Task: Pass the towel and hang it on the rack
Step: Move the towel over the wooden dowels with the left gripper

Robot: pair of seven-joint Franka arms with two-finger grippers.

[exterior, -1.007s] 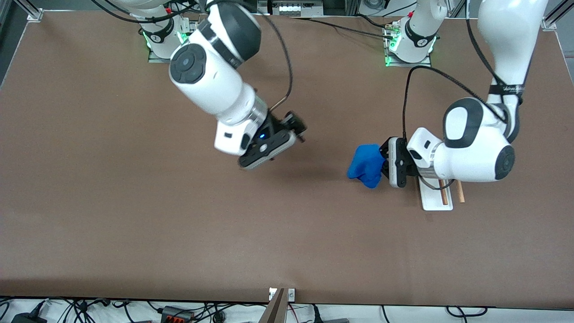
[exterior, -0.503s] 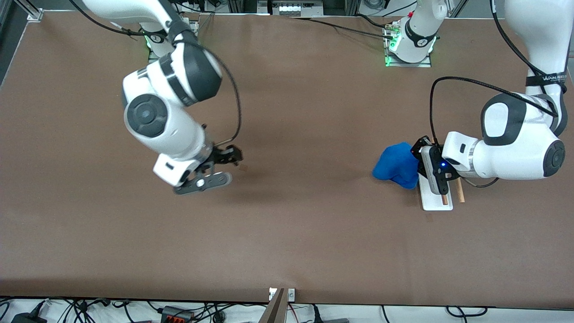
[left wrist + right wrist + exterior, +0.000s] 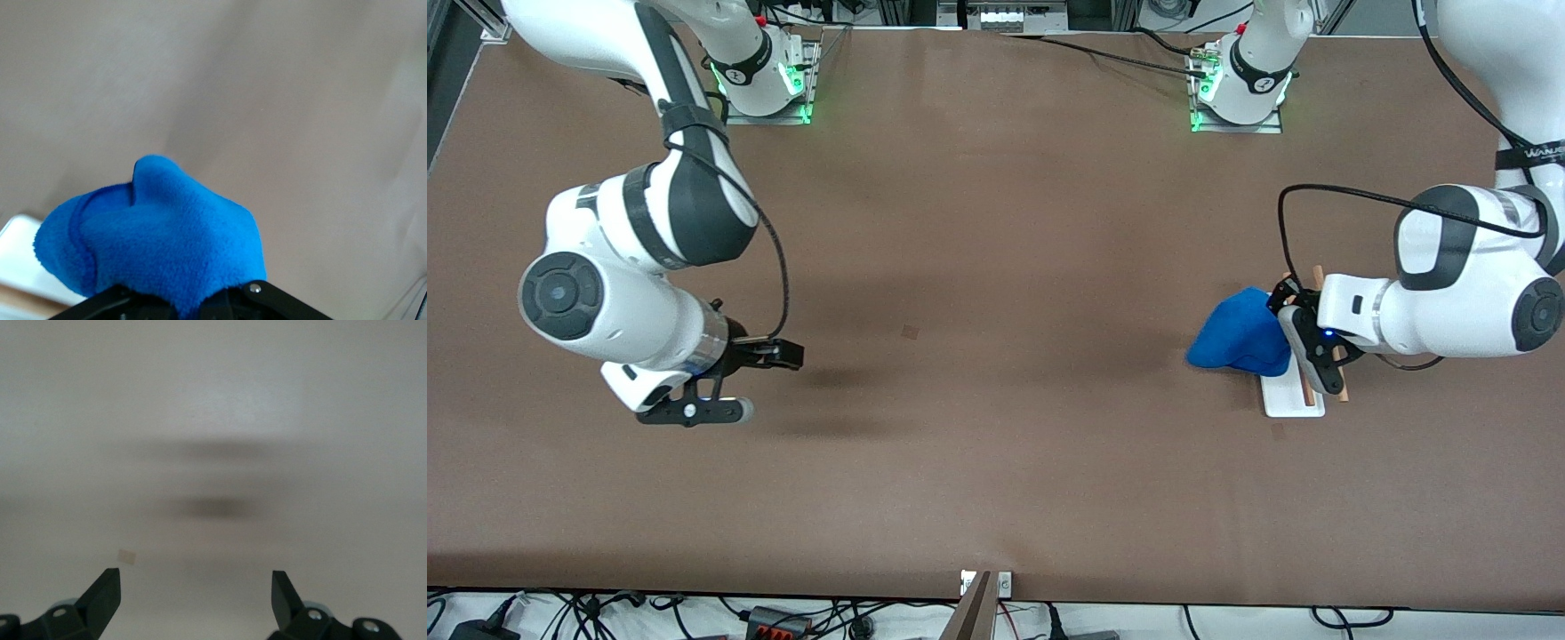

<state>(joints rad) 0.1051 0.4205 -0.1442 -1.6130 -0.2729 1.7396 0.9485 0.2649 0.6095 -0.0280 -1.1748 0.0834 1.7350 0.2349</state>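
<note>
The bright blue towel (image 3: 1238,338) hangs bunched in the air, pinched by my left gripper (image 3: 1282,336), which is shut on one edge of it. The towel hangs partly over the rack (image 3: 1291,397), a white flat base with two wooden rods (image 3: 1305,388), toward the left arm's end of the table. In the left wrist view the towel (image 3: 160,230) fills the space in front of the left gripper (image 3: 200,303), with the rack's white base (image 3: 19,252) at the edge. My right gripper (image 3: 758,384) hangs open with nothing in it over bare table toward the right arm's end; its right wrist view (image 3: 195,587) shows only tabletop.
The brown table (image 3: 996,462) stretches wide between the two arms. A small square mark (image 3: 910,332) lies near its middle, seen also as a mark (image 3: 127,555) in the right wrist view. Cables run along the table's nearest edge.
The right arm swung away from the middle toward its own end of the table, gripper open. The left gripper carried the towel sideways until it reached over the rack.
</note>
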